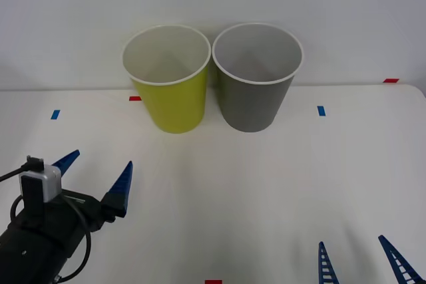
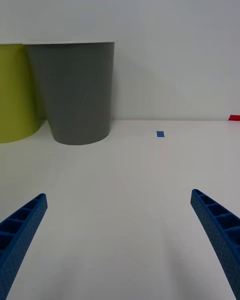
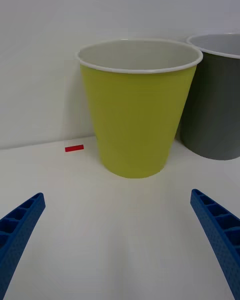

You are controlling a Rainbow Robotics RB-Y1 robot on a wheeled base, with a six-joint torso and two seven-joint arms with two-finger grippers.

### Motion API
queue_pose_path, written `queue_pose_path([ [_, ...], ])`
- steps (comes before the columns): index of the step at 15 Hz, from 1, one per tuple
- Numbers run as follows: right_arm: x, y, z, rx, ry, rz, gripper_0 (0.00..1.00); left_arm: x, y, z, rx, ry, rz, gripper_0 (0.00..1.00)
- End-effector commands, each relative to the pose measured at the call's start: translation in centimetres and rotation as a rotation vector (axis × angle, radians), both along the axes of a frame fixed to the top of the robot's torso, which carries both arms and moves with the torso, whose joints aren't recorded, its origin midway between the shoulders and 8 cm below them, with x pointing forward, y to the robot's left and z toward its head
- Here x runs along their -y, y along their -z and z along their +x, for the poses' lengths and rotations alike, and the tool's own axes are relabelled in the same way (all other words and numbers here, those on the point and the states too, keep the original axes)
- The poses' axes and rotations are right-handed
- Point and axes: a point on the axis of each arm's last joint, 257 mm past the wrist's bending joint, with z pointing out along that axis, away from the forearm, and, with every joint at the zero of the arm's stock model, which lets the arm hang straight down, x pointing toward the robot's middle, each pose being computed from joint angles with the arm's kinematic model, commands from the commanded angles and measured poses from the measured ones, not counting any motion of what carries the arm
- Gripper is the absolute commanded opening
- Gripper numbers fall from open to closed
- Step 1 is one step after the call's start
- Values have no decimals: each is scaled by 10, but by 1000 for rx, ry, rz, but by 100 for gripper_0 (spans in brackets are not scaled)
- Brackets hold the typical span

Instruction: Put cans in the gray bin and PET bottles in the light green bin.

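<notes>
Spread wide and holding nothing, the blue ribbed fingers point(image 1: 122, 184) of the left gripper point(image 1: 96, 174) hover over the white counter point(image 1: 253, 184) at about 8 o'clock in the front view, at the end of a black arm that carries a small gray box with a cable. In the left wrist view the same two fingers point(image 3: 20, 225) stand far apart at the lower corners, with bare counter between them.

Over at 5 o'clock in the front view, the right gripper point(image 1: 363, 257) shows as two blue fingertips point(image 1: 324, 264) rising from the bottom edge, also parted and empty. The right wrist view has its fingers point(image 2: 22, 227) at the two corners, apart, over bare counter.

Beyond both grippers, toward 12 o'clock, two bins stand upright side by side near the far edge of the counter, against a white wall. The light green bin point(image 1: 170, 101) is at about 11 o'clock, straight ahead of the left gripper; its white rim and white inside are plain in the left wrist view point(image 3: 137, 120). The gray bin point(image 1: 253, 98) stands just beside it at about 12 to 1 o'clock, their rims almost touching or touching; I cannot tell which. What can be seen of each bin's inside looks empty.

Small tape marks dot the counter: blue tape point(image 1: 321, 110) at 2 o'clock of the gray bin, another blue piece point(image 1: 55, 114) at 10 o'clock, and red tape point(image 1: 135, 98) beside the light green bin.
</notes>
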Motion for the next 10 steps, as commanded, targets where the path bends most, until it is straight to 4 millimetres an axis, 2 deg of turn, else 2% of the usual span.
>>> queue_pose_path([
  [1, 0, 0, 0, 0, 0, 0, 100, -23, 45, -38, 35, -35, 54, 100],
  [4, 0, 0, 0, 0, 0, 0, 100, -26, 65, -64, 31, -52, 22, 100],
  [8, 0, 0, 0, 0, 0, 0, 100, -44, 78, -87, 14, -98, 34, 100],
  [10, 0, 0, 0, 0, 0, 0, 100, -52, 95, -92, -11, -116, 53, 100],
])
